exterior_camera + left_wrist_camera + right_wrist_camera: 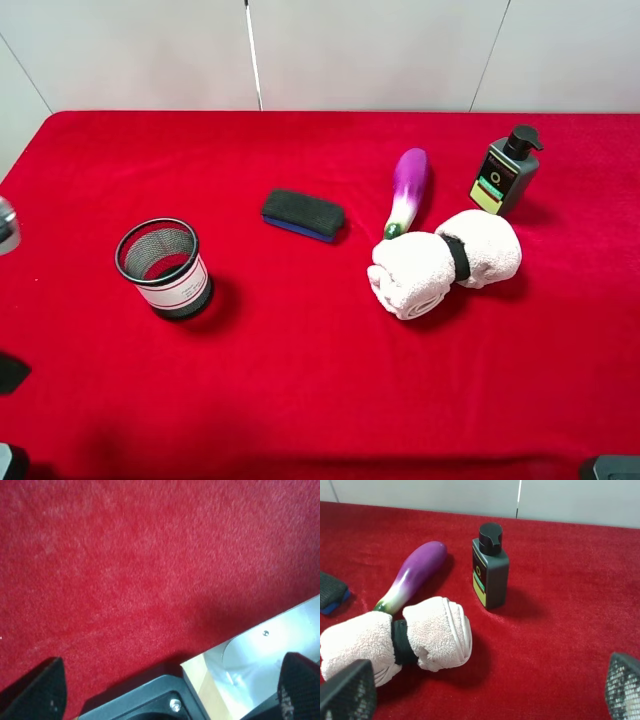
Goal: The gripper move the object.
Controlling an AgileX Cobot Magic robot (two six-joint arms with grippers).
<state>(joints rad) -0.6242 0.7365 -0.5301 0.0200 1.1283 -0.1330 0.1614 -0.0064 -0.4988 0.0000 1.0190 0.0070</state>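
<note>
The pale pink-white rolled towel (410,272), cinched by a black band, lies on the red cloth right of centre. In the right wrist view the towel (437,635) lies ahead of my right gripper (485,687), which is open and empty, clear of the towel. My left gripper (170,687) is open and empty over bare red cloth at the table's near left edge, far from the towel. In the high view only a dark part of the right arm (612,468) shows at the lower right corner, and dark bits of the left arm (10,372) at the left edge.
A purple eggplant (408,188) lies just behind the towel, touching or nearly touching it. A dark pump bottle (505,172) stands behind and to the right. A dark sponge block (302,214) lies mid-table. A mesh cup (163,268) stands at the left. A metal table edge (270,640) shows under the left gripper.
</note>
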